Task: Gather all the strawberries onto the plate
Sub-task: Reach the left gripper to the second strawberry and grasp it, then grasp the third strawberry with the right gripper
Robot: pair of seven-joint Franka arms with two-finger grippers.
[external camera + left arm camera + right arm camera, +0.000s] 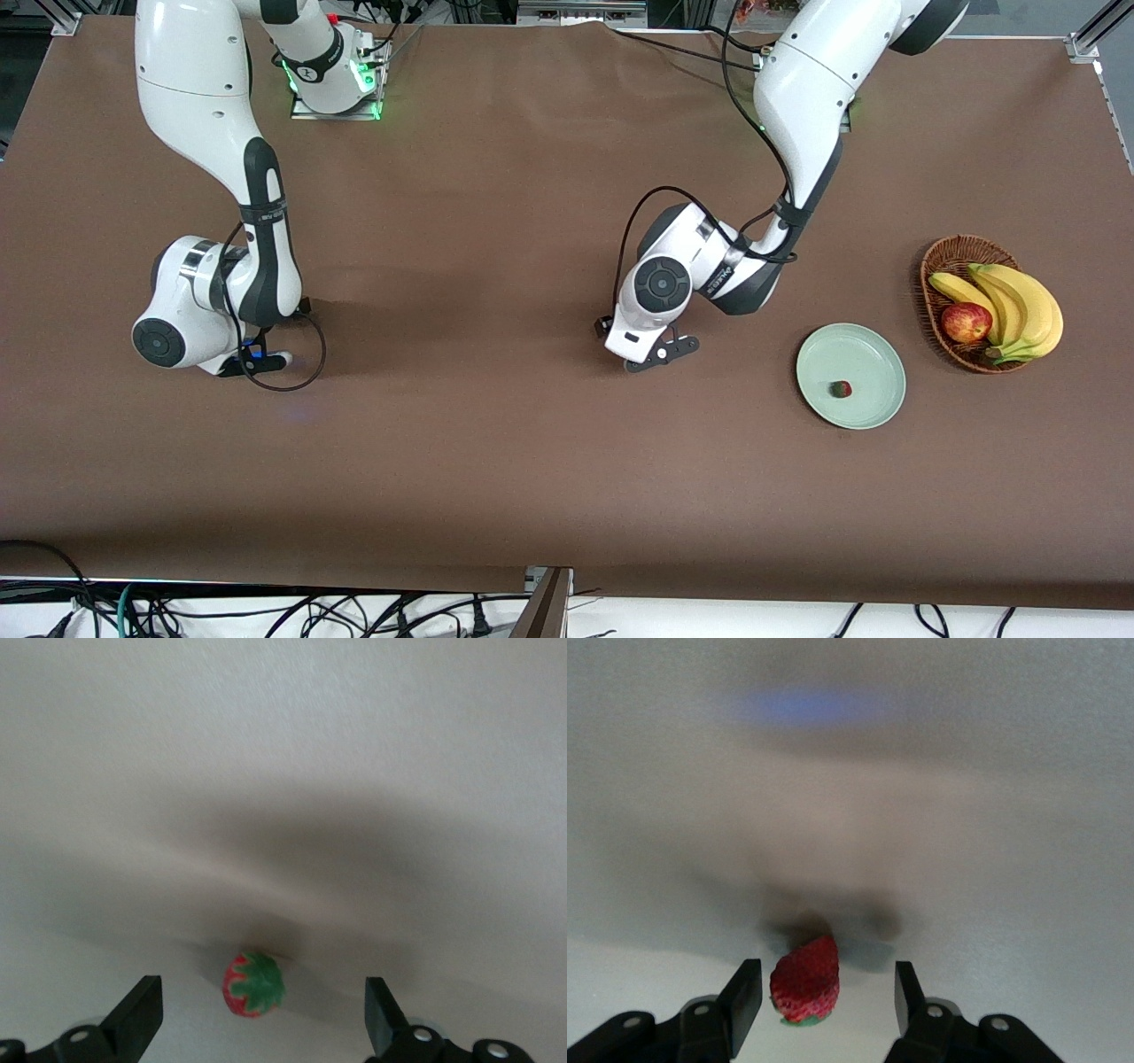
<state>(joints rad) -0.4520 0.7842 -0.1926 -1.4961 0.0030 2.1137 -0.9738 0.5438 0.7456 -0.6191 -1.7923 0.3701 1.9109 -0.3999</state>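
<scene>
The left claw [261, 1023] hangs low over the middle of the table [496, 177], spread wide, a strawberry [254, 984] lying on the table between its fingers, touching neither. The right claw [828, 1001] is low at the right arm's end, half open around a second strawberry [804, 990], gripping nothing. A third strawberry [841, 389] lies in the plate [873, 354], beside the fruit basket [943, 261].
</scene>
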